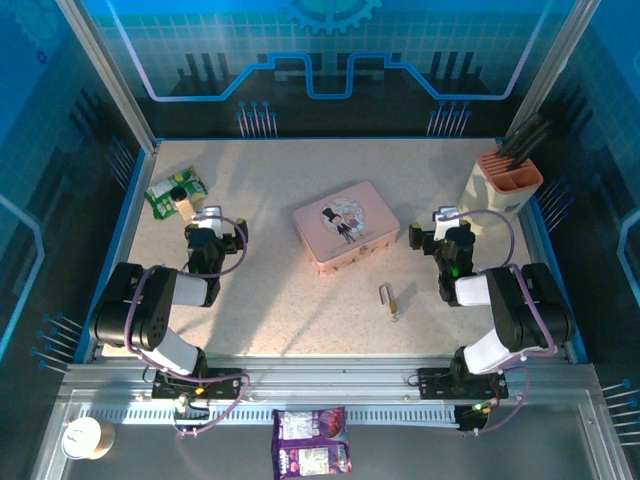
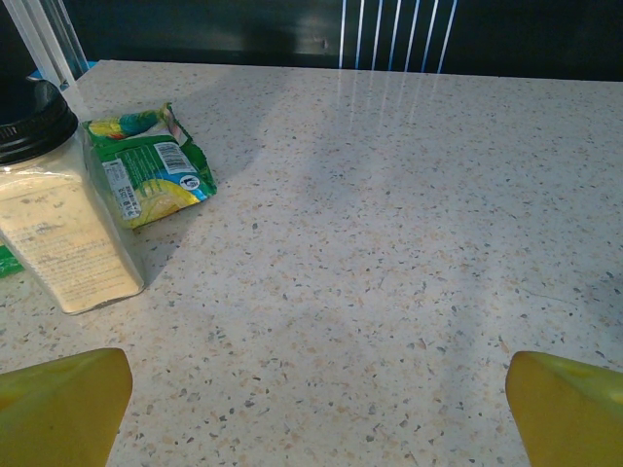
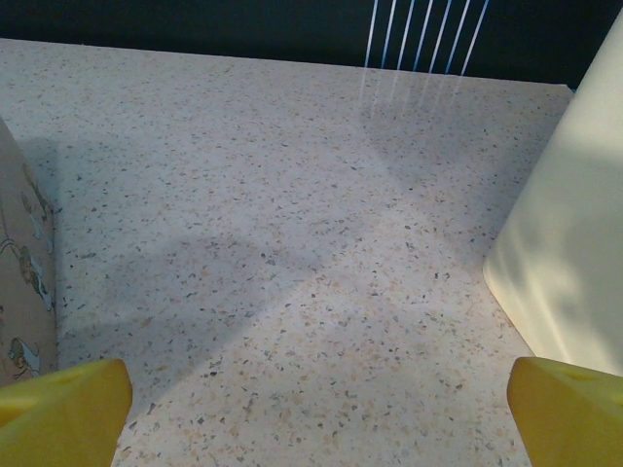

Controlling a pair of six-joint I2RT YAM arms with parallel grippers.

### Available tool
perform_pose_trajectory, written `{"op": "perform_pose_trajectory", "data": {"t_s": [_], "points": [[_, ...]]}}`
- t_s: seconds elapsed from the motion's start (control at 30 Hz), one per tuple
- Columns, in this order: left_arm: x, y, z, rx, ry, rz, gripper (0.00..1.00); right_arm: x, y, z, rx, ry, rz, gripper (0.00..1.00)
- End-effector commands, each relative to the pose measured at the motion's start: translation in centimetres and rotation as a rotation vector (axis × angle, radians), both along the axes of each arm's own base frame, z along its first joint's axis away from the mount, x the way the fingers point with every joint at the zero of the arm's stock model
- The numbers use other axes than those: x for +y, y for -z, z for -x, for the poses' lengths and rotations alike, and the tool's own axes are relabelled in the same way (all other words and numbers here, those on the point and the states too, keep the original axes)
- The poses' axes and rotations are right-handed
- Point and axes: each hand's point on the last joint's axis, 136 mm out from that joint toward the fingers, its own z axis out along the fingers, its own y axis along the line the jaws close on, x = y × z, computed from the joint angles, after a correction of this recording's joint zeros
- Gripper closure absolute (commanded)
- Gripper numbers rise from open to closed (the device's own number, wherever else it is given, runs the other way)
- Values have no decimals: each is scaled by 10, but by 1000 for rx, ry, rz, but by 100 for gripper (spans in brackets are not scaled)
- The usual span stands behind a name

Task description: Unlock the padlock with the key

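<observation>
Standing wide open above the bare speckled table (image 1: 270, 180), the left gripper (image 1: 212, 222) holds nothing. A black-lidded jar (image 2: 58, 233) of pale powder and a green packet (image 2: 146, 165) sit ahead of it, off its left finger.

Further right, a pink tin (image 1: 346, 226) lies between the 2 arms. The padlock (image 1: 392, 305), a speck of brass, rests on the table behind and to the left of the right gripper (image 1: 447, 228). A thin silver sliver touching it is probably the key (image 1: 384, 292), though at this size it cannot be told with certainty from the shackle.

The right gripper is also spread to its full width and empty. The tin's side sits just off its left finger, and a cream utensil holder (image 1: 505, 180) stands close by its right.

The danger from here looks to be one of scale. Both pieces are tiny and lie flat on a hard top, so the broad yellow fingers (image 3: 58, 409) could skid the key away or pinch lock and key together.

Turning back toward them, the right arm could clip the tin or the holder. If the lock is not held, a pushed key would likely just shove it along, so 1 gripper probably has to pin the body while the other turns the key.
</observation>
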Motion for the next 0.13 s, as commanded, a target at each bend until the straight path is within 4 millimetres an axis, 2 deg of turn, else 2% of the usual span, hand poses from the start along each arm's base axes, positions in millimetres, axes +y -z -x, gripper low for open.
{"op": "perform_pose_trajectory", "data": {"t_s": [0.0, 0.1], "points": [[6, -4, -2, -15, -28, 14, 1, 0, -11, -6, -33, -7, -6, 0], [5, -5, -3, -15, -27, 14, 1, -4, -12, -5, -43, 24, 1, 0]]}}
